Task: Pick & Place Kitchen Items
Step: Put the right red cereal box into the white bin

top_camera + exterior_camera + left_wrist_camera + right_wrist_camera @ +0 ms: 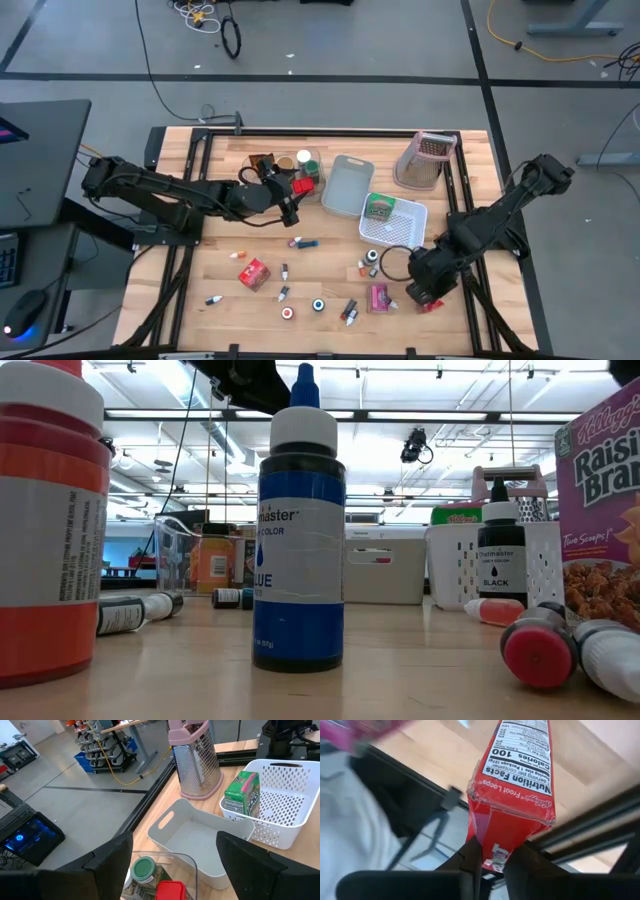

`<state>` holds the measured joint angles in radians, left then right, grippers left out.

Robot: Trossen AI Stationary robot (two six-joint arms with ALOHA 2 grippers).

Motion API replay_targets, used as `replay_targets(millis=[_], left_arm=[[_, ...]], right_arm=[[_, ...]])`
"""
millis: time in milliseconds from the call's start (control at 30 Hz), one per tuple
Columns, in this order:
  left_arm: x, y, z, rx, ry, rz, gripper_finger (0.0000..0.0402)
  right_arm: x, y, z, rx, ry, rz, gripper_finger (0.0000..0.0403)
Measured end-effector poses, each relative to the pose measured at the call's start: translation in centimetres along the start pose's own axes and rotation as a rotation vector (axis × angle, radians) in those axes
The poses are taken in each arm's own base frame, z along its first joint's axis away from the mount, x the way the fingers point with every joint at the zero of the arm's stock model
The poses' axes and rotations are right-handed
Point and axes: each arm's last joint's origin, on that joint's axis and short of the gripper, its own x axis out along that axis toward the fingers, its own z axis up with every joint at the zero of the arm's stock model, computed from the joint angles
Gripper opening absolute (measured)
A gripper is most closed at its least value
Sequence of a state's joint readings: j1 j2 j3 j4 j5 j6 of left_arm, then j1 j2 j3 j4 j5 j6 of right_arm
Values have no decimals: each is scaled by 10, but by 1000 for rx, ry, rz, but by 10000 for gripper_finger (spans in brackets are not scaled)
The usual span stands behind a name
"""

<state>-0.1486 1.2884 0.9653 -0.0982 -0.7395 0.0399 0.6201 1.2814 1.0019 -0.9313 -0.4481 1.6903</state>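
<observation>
Right wrist view has the right gripper [490, 862] clenched on the bottom end of a red Froot Loops box [512, 795], the two dark fingers pinching its lower edge while the box tilts away over the wooden table [440, 740]. From the high view, that arm reaches in from the right side, elbow raised, wrist bent down to the table's near right corner [425, 290], just beside a pink box [379, 297]. The left arm stretches high across the table from the left, its gripper [290, 195] with fingers spread wide and holding nothing, hovering over a clear bin [170, 870] that holds a green-lidded jar [144, 869] and a red box [170, 890]. A grey bin [190, 835] sits just beyond, and a white perforated bin [280, 795] holds a green box [242, 792]
</observation>
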Motion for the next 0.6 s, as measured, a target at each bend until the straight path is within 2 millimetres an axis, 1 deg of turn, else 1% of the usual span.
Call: replay_targets(millis=[167, 333, 367, 467, 600], left_arm=[[0, 0, 0, -1, -3, 0, 297], [1, 1, 0, -3, -1, 7, 297], [2, 2, 0, -3, 0, 9, 297], [3, 4, 0, -10, 4, 18, 297], [6, 7, 0, -30, 8, 28, 297]], right_arm=[[-26, -5, 4, -144, -74, 119, 57], [-50, -9, 8, -403, -152, 245, 65], [-53, -11, 9, -434, -164, 254, 66], [-63, -20, 11, -479, -178, 256, 63], [-70, -38, 13, -450, -157, 178, 54]])
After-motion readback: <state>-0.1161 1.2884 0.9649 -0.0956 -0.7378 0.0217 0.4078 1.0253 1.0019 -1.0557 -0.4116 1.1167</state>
